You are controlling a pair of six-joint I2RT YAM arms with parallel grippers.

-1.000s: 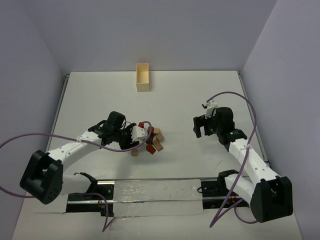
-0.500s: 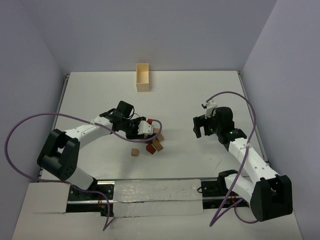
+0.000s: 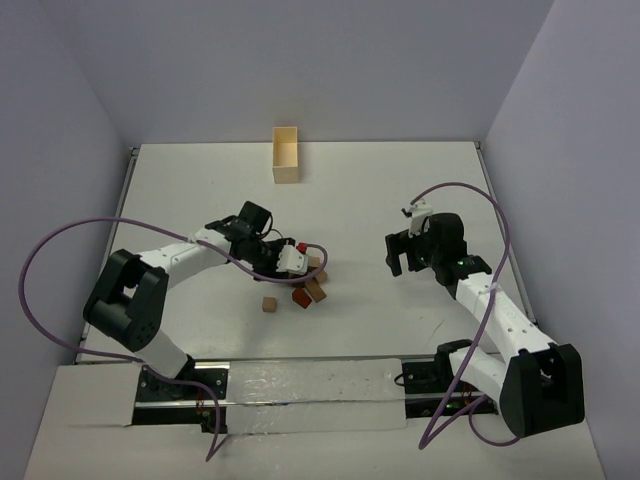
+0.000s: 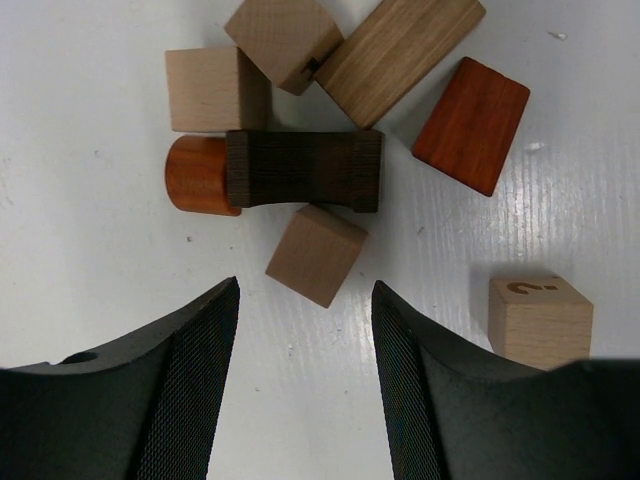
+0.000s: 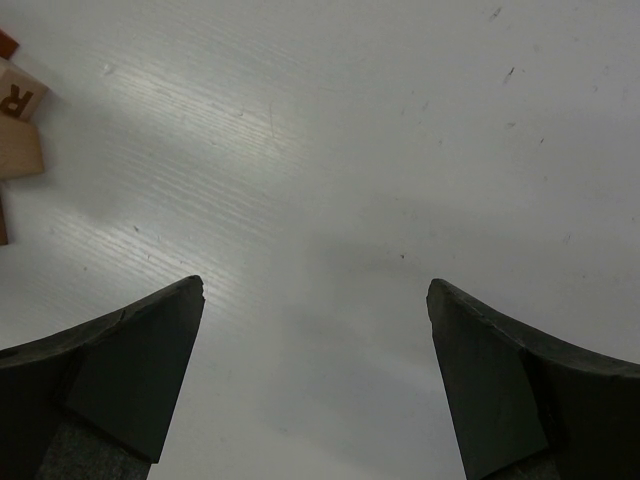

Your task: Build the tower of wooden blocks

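Several small wooden blocks lie in a loose pile [image 3: 308,284] on the white table. In the left wrist view a tan cube [image 4: 316,254] lies just ahead of my jaws. Beyond it are a dark brown block [image 4: 303,170], an orange-red cylinder [image 4: 197,176], a reddish-brown block [image 4: 470,125] and a long tan block [image 4: 400,55]. A lettered cube [image 4: 538,318] lies to the right. My left gripper [image 3: 296,264] [image 4: 305,290] is open and empty, over the pile's near-left edge. My right gripper [image 3: 402,255] [image 5: 315,290] is open and empty over bare table, right of the pile.
A single tan cube [image 3: 269,303] lies apart, near-left of the pile. A pale wooden box [image 3: 286,155] stands at the back of the table. Four blocks [image 5: 18,125] show at the left edge of the right wrist view.
My left arm swung its elbow out and carried the open gripper a little right and away, onto the pile's edge. The right arm has not moved.
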